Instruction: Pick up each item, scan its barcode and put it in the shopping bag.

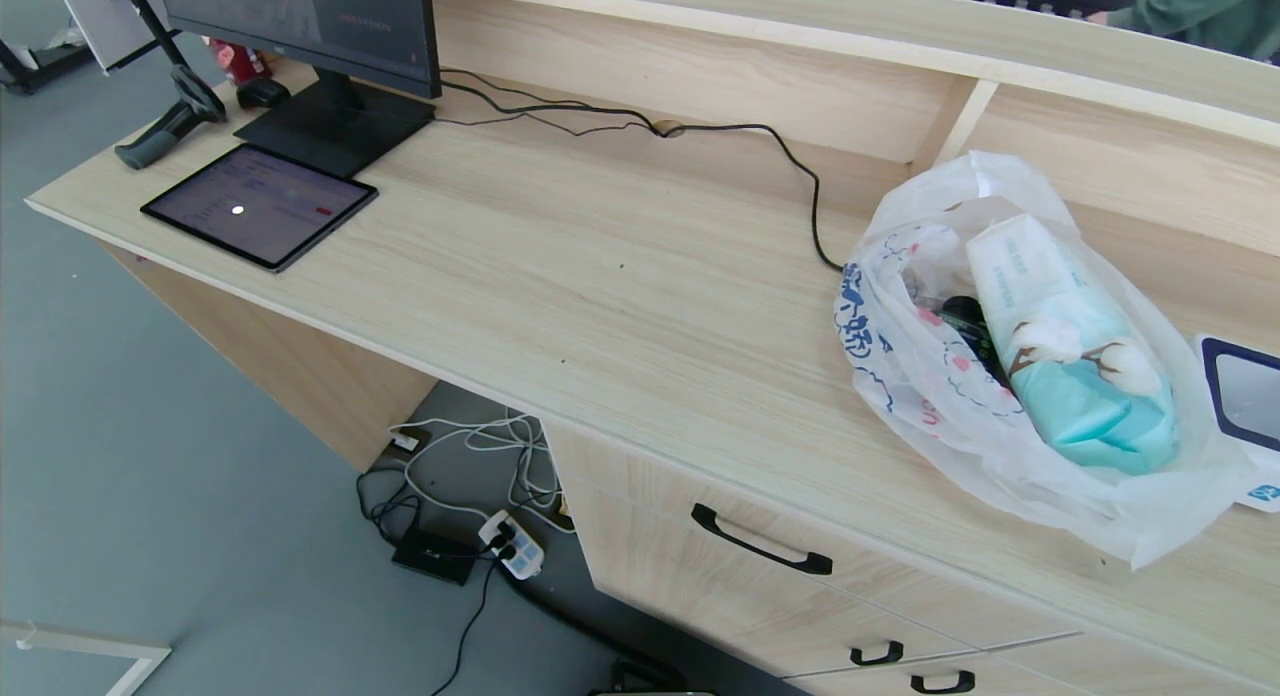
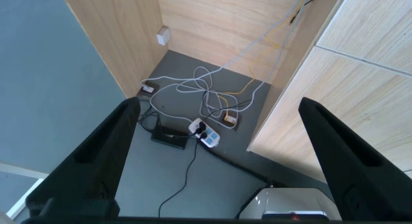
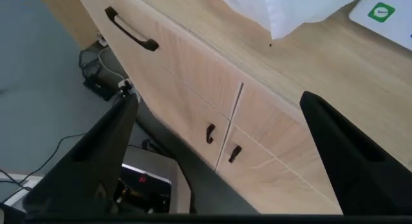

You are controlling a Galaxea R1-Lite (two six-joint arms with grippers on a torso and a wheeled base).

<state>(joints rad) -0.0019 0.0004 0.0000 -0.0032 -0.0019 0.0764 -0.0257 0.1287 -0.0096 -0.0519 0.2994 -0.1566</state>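
- Looking at the shopping bag [image 1: 905, 381], you see it lies slumped at the right end of the counter [image 1: 600, 276] with its mouth open.
- A pack of tissues [image 1: 1060, 346] sits inside the bag. A small dark thing [image 1: 965, 321] is tucked beside it, and I cannot tell what that is.
- The pack looks light and squashy, and its smooth wrapper may slip. If you must lift it, hold it across the middle, on its two long sides, and squeeze only a little.
- The bag is thin and floppy. It will likely crumple or slide if you bump it, so take it by the rim and not by the side.
- Your left gripper [image 2: 219, 105] has its fingers wide apart and holds nothing. It hangs high over the cables [image 2: 199, 95] on the floor.
- Your right gripper [image 3: 219, 98] is spread wide too and holds nothing. It hangs high in front of the drawers [image 3: 193, 76], about level with the bag.
- The scanner [image 1: 170, 126] lies at the far left end of the counter, well apart from the bag.
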